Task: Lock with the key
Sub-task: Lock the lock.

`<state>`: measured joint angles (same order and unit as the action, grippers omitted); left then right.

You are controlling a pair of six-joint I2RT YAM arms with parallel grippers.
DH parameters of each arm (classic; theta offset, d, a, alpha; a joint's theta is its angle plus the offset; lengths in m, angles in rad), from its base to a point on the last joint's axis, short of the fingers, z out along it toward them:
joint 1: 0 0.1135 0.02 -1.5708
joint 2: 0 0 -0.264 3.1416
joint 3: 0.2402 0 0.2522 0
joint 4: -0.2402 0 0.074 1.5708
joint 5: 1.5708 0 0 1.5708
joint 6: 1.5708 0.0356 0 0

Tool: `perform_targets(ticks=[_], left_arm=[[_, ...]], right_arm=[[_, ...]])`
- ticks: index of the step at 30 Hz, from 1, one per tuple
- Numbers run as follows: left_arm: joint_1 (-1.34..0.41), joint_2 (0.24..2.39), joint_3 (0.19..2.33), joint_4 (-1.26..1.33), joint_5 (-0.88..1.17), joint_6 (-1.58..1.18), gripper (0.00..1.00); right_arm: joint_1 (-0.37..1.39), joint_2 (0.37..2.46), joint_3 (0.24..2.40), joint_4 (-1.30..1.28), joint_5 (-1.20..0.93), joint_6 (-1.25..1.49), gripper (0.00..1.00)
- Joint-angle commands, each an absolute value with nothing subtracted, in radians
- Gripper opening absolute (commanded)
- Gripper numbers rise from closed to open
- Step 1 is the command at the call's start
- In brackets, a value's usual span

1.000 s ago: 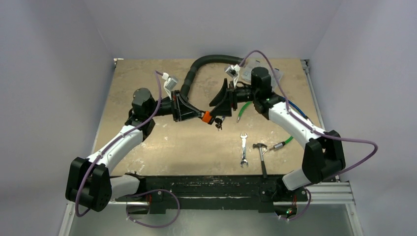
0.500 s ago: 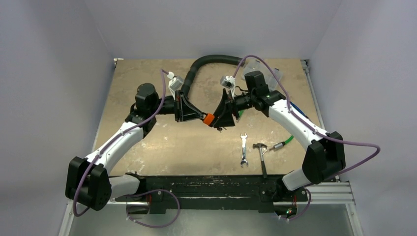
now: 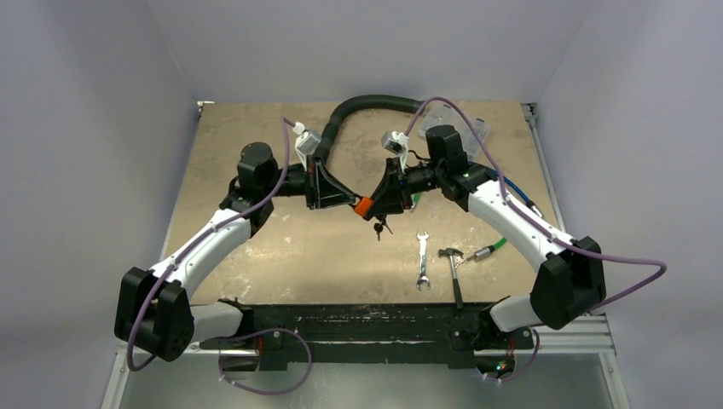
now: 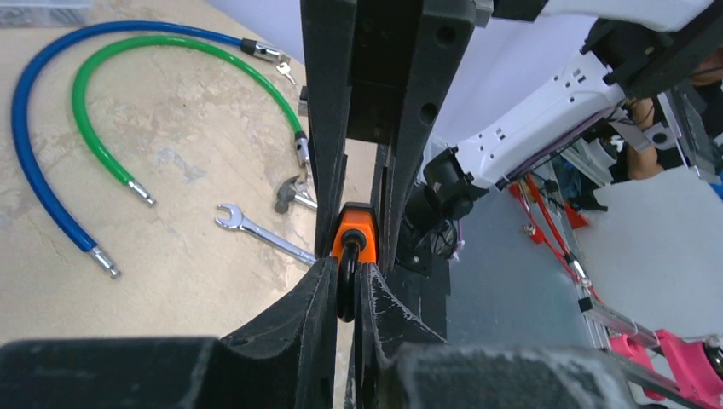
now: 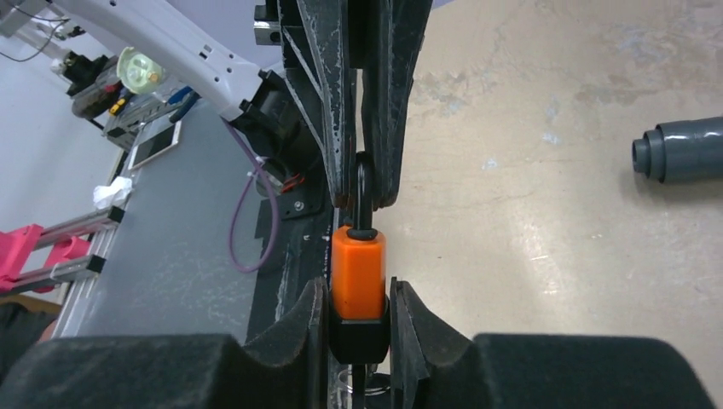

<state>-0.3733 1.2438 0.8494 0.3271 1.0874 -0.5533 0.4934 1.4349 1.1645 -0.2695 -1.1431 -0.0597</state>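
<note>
Wrench (image 3: 422, 260) sits toward the near edge of the desk (image 3: 281, 256); above mid-desk the right claw (image 5: 358, 294) is clenched on the orange lock (image 5: 358, 264), left claw (image 4: 348, 277) pinching its black loop (image 5: 365, 181); key (image 3: 378, 227) dangles underneath, I think; black cable (image 3: 358, 104) arcs to the far edge. Looks like the steadying step; next, one claw has to let go and turn that key.
</note>
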Motion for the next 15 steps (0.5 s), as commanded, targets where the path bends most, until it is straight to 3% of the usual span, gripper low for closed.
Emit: perform_targets(ticks=[1, 4, 7, 10, 15], left_arm=[[-0.353, 1.245, 0.919, 0.386, 0.955, -0.614, 0.00], [-0.324, 1.251, 0.908, 0.435, 0.904, -0.680, 0.40], [-0.301, 1.238, 0.872, 0.542, 0.886, -0.756, 0.61], [-0.281, 1.235, 0.836, 0.650, 0.867, -0.841, 0.70], [-0.270, 1.245, 0.774, 0.792, 0.843, -0.960, 0.71]], right_arm=[[0.506, 1.390, 1.141, -0.135, -1.098, 0.030, 0.00], [0.506, 1.355, 1.094, 0.017, -1.024, 0.155, 0.00], [0.506, 1.343, 1.072, 0.153, -0.980, 0.264, 0.00], [0.505, 1.355, 1.072, 0.237, -0.940, 0.344, 0.00], [0.502, 1.378, 1.072, 0.363, -0.868, 0.475, 0.00]])
